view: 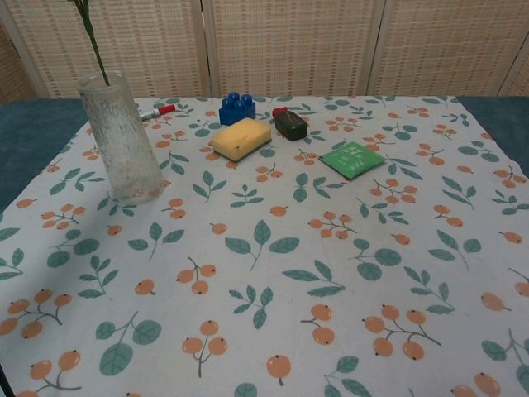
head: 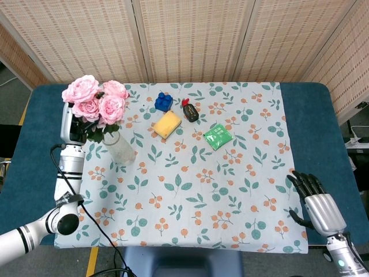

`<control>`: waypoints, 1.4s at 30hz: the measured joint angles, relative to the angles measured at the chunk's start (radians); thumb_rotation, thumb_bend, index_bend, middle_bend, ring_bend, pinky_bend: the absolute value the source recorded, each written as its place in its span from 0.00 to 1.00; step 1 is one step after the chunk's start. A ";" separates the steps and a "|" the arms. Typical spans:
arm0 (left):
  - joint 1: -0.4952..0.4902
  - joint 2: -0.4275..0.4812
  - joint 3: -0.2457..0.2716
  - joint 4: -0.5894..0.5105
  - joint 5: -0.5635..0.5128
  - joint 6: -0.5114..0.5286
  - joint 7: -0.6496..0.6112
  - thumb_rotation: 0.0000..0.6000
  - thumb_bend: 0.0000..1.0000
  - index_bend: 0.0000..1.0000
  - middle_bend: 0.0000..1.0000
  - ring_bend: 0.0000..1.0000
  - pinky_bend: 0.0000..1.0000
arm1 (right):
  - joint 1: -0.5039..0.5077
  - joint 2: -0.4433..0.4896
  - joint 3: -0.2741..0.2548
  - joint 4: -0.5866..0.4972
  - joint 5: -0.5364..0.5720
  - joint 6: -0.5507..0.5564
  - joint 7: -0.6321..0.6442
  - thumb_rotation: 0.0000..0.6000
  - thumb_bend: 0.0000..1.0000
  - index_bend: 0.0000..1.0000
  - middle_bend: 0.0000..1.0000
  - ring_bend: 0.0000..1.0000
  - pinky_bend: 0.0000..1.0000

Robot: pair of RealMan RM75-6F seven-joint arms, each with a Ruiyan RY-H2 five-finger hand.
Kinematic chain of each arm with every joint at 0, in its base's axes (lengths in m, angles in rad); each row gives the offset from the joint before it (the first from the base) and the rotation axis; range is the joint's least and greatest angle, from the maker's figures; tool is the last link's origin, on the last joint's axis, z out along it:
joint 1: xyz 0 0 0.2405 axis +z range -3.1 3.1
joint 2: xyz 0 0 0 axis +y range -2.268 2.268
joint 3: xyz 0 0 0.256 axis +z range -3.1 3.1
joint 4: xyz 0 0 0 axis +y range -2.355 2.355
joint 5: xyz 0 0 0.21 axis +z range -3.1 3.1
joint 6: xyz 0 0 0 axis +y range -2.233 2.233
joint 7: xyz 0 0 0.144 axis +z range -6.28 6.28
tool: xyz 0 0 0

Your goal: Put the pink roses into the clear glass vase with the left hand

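Note:
The bunch of pink roses (head: 95, 99) hangs over the table's left side, directly above the clear glass vase (head: 119, 149). My left hand (head: 70, 124) holds the bunch from the left, mostly hidden behind the blooms and leaves. In the chest view the vase (view: 121, 136) stands upright at the left, and one green stem (view: 92, 45) comes down from the top edge to its mouth. My right hand (head: 316, 205) hovers near the table's front right corner, fingers extended and holding nothing.
A red marker (head: 115, 103), a blue toy brick (head: 164, 101), a yellow sponge (head: 167, 124), a black object with a red cap (head: 189, 110) and a green packet (head: 218, 137) lie right of the vase. A bamboo screen (head: 190, 34) stands behind the table.

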 measured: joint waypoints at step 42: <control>0.115 -0.026 0.222 0.204 0.167 -0.062 -0.108 1.00 0.30 0.00 0.00 0.00 0.07 | -0.004 -0.008 -0.011 0.009 -0.039 0.029 0.014 1.00 0.21 0.00 0.00 0.00 0.00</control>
